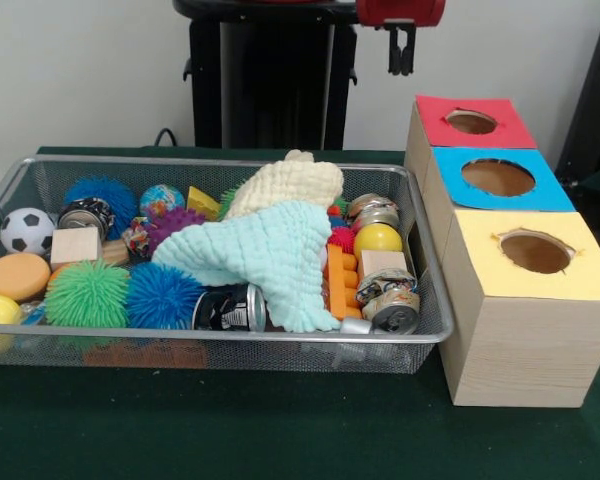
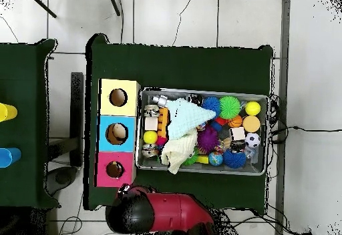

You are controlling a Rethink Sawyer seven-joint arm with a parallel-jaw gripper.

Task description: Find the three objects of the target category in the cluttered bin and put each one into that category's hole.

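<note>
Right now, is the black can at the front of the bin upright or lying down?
Lying down. The black can rests on its side against the bin's front mesh wall, one end under the mint cloth, beside the blue spiky ball.

Even, soft indoor light, faint shadows under the wire bin (image 1: 420, 345), mild glare on its cans (image 1: 230, 308).

Front and overhead, shared bin (image 1: 420, 330) (image 2: 267, 99)

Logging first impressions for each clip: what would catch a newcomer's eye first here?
The mint cloth draped over the middle of the wire bin, with a cream cloth behind it, hiding part of the toy clutter. Beside the bin stand three wooden boxes with holes, topped red, blue and yellow.
</note>
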